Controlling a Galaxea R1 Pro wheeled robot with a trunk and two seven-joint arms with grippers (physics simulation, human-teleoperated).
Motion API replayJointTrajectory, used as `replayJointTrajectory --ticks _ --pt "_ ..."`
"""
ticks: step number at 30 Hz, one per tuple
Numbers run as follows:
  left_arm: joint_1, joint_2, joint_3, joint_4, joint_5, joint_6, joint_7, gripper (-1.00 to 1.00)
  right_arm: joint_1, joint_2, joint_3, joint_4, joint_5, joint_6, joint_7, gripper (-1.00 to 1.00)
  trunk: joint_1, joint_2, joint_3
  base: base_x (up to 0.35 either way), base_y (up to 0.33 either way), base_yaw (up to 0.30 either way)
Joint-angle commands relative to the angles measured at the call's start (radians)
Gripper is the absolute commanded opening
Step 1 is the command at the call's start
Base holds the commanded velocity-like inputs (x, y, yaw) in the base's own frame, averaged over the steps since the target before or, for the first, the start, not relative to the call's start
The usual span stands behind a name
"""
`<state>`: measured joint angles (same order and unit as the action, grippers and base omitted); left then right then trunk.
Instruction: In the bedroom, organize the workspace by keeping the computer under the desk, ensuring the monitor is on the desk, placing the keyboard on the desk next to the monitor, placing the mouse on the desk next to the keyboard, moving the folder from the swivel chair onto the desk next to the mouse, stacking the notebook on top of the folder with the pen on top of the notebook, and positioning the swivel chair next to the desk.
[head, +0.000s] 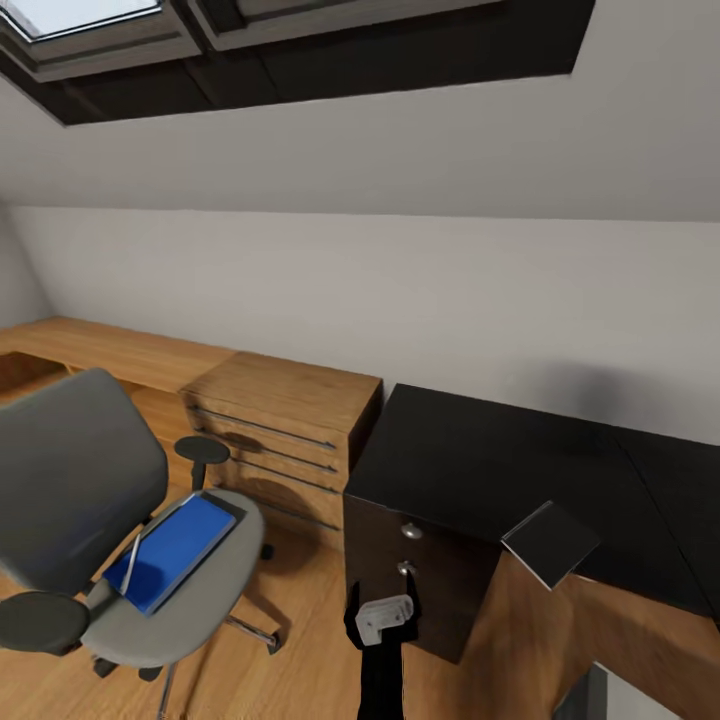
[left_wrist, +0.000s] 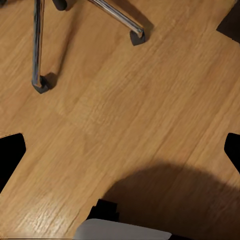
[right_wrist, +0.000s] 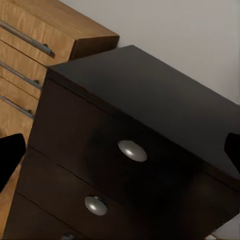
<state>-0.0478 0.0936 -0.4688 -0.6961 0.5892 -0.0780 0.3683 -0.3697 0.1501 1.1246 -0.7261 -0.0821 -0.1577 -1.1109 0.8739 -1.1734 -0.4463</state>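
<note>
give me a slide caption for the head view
Blue flat folder lying on grey swivel chair beside dark drawer cabinet and wooden dresser.

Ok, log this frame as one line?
scene: bedroom | blue folder on swivel chair seat | dark desk bare | grippers: both open, empty

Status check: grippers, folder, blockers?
Both grippers empty; jaws not readable. Blue folder lying on swivel chair seat. Dark drawer cabinet straight ahead, beside the chair.

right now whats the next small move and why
Probably swing the left claw toward the blue folder, which lies flat on the swivel chair seat, since it has to go to the dark desk. In both wrist views, the claw tips stand wide apart.
</note>
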Motion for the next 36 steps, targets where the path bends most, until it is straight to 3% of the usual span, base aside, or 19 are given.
replayJointTrajectory --ticks 1,36 --pt "-0.001 0.001 -0.008 0.0 0.011 -0.006 0.008 1.0 -0.002 0.0 0.005 0.001 -0.009 -0.011 -0.004 1.0 0.0 -0.001 -0.001 0.0 0.0 0.275" --pt "-0.001 0.001 -0.008 0.0 0.011 -0.006 0.008 1.0 -0.002 0.0 0.004 0.008 -0.008 -0.02 -0.004 1.0 0.0 -0.001 -0.017 0.0 0.0 0.275"
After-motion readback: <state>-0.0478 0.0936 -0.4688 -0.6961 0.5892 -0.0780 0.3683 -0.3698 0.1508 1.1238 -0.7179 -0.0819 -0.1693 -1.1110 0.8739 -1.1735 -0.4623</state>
